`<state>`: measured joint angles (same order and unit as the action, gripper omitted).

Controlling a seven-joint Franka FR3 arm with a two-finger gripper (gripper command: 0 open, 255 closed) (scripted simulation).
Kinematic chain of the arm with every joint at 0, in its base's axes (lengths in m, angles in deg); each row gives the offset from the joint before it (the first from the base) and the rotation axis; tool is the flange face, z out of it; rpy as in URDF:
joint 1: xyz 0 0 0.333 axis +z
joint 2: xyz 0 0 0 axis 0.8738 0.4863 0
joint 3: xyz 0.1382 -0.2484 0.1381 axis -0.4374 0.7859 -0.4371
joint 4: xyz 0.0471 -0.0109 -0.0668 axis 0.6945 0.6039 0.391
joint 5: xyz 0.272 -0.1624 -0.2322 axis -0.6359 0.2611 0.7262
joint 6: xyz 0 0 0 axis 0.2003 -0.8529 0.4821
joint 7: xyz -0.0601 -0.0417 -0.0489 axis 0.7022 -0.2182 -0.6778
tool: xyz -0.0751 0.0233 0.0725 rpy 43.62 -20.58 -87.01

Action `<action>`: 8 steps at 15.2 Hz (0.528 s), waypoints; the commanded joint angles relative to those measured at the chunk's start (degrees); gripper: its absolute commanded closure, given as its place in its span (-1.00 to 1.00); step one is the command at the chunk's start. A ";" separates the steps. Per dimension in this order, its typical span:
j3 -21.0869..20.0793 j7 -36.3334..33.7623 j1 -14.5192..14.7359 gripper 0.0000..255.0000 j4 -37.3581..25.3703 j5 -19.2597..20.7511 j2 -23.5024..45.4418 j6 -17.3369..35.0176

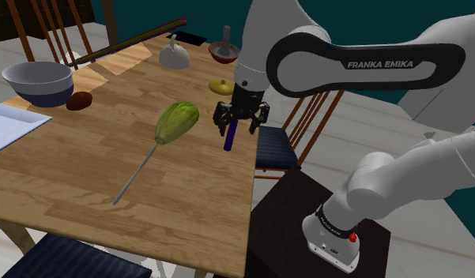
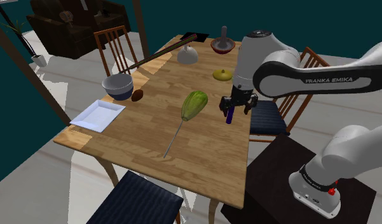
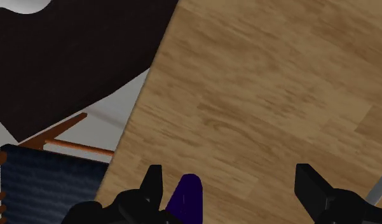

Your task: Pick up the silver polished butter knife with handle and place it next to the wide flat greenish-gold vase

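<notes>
The knife (image 1: 228,139) shows as a long thin silver piece mid-table in the shoulder view, at the green oval thing's near end. In the second exterior view the knife (image 2: 229,115) also lies mid-table. In the wrist view the rounded end (image 3: 187,196) of a dark blue-purple piece is close beside one finger (image 3: 153,183). The other finger (image 3: 308,183) stands far off, so my gripper (image 3: 231,191) is open and not clasping it. The flat greenish-gold vase (image 1: 221,85) rests on the table just beyond the gripper, and the vase (image 2: 222,74) is plain in the second exterior view.
A green oval thing (image 1: 176,121) lies mid-table at the knife's far end. Farther off stand a bowl (image 1: 38,82), a brown lump (image 1: 79,100), a white plate (image 1: 10,124), a white bell-shaped piece (image 1: 174,55) and a dark bowl with a pestle (image 1: 224,52). A blue-cushioned chair (image 1: 275,148) stands beside the table edge.
</notes>
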<state>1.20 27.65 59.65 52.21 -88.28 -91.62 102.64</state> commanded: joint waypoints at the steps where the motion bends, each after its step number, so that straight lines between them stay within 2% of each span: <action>1: -2.70 -4.72 -0.69 -1.00 -2.18 0.11 4.34 2.03; 5: -7.63 -14.26 -1.90 -1.00 -7.29 2.01 13.10 5.08; 8: -10.78 -21.96 -2.44 -1.00 -11.99 5.12 20.54 6.87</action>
<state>-8.68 8.27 57.44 41.48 -84.17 -73.43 108.76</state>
